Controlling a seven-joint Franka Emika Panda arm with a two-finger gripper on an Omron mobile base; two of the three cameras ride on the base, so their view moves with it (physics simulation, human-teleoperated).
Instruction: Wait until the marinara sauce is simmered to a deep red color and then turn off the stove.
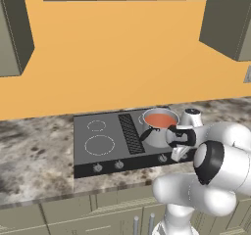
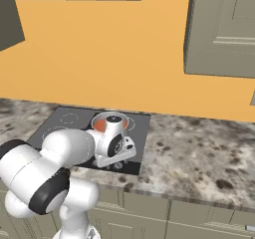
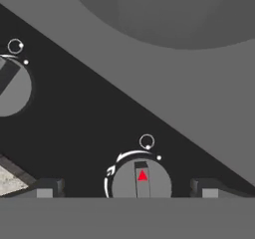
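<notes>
Two knobs [image 3: 142,180] near open jaws, pot [image 1: 159,126] behind

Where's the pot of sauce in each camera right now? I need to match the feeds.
Left base view: the pot of sauce sits right of centre on the stove, just behind the robot's hand.
Right base view: the pot is left of centre, partly hidden by the hand.
Hand view: the big grey curved shape at the top may be the pot; I cannot tell.
Shared landmark: the stove knobs.
</notes>
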